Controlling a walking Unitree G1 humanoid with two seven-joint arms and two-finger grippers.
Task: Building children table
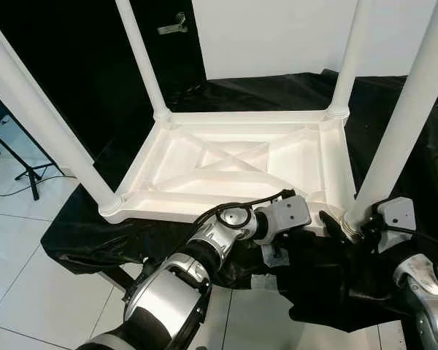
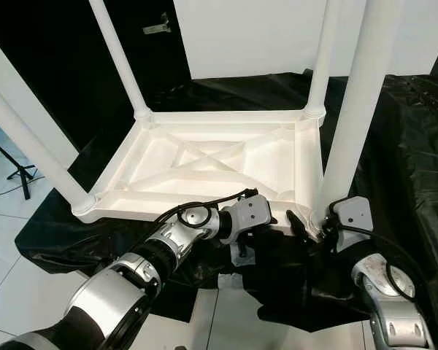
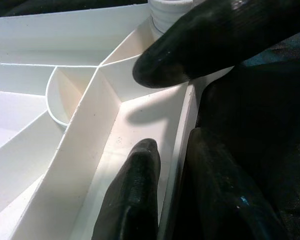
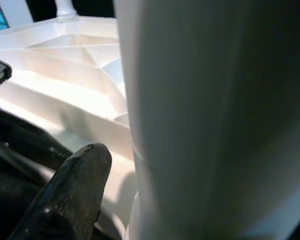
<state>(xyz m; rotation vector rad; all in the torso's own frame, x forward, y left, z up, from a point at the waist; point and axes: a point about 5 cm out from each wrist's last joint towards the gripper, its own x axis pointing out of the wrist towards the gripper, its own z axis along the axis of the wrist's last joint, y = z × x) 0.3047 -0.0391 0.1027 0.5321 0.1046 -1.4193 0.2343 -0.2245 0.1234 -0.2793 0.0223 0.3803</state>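
Note:
A white children's table (image 1: 226, 157) lies upside down on a black cloth, its four legs pointing up. My left gripper (image 1: 315, 213) is at the near rim beside the near-right corner. In the left wrist view one finger (image 3: 132, 195) lies inside the rim (image 3: 177, 150) and the other presses its outside, so it is shut on the rim. My right gripper (image 1: 348, 227) is at the base of the near-right leg (image 1: 401, 124). One finger (image 4: 75, 195) stands clear of the leg (image 4: 215, 120), and the other is hidden behind it.
The black cloth (image 1: 95, 233) covers a low platform and hangs over its near edge. White tiled floor (image 1: 22, 262) lies to the left, with a black tripod stand (image 1: 25, 171) on it. A dark door with a handle (image 1: 174, 28) and a white wall stand behind.

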